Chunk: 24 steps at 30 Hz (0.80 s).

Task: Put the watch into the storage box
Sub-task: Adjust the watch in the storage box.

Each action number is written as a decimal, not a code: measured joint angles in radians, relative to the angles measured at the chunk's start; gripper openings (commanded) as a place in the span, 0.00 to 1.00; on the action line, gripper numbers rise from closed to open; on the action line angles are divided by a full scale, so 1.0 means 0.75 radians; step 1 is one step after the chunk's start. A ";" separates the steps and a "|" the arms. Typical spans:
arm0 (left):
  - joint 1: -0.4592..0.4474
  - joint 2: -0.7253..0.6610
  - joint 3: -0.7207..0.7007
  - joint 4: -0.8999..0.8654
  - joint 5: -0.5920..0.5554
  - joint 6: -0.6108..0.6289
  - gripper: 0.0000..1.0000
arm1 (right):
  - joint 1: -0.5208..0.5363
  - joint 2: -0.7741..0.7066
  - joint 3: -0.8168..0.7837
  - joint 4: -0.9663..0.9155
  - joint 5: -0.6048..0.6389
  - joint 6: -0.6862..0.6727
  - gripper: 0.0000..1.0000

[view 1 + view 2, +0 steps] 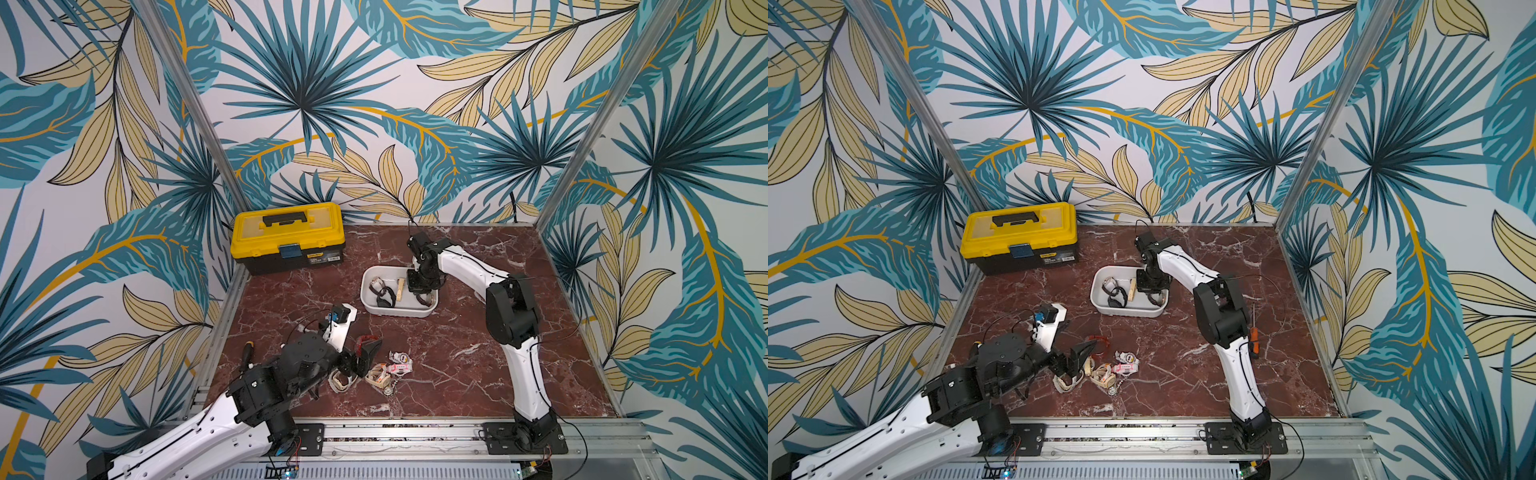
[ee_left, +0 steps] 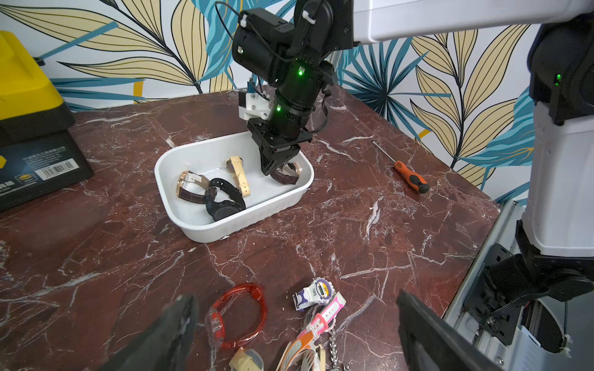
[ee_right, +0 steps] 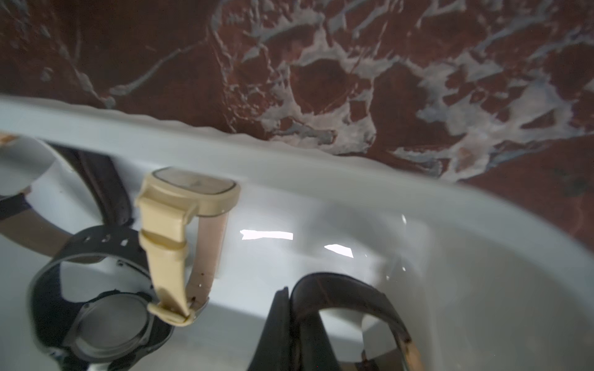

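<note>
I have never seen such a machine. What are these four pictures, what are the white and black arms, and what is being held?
These are two robot arms at a marble table, each ending in a claw. Two pictures look down from above on the whole scene; the two others come from cameras on the arms' wrists. The right claw, shut, reaches into the white storage box and seems to pinch a brown-strapped watch; three more watches lie there. The left claw stands open above loose watches. A yellow toolbox and a screwdriver sit aside.
</note>
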 measured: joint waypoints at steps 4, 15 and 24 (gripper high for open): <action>0.000 0.001 0.000 0.000 -0.001 0.000 1.00 | 0.018 0.019 0.039 -0.026 0.018 -0.005 0.00; 0.000 0.001 0.000 0.000 -0.001 -0.001 1.00 | 0.044 0.081 0.049 -0.011 0.023 0.005 0.28; 0.000 0.001 0.000 -0.001 -0.001 -0.001 1.00 | 0.043 -0.020 -0.080 0.072 0.012 0.036 0.51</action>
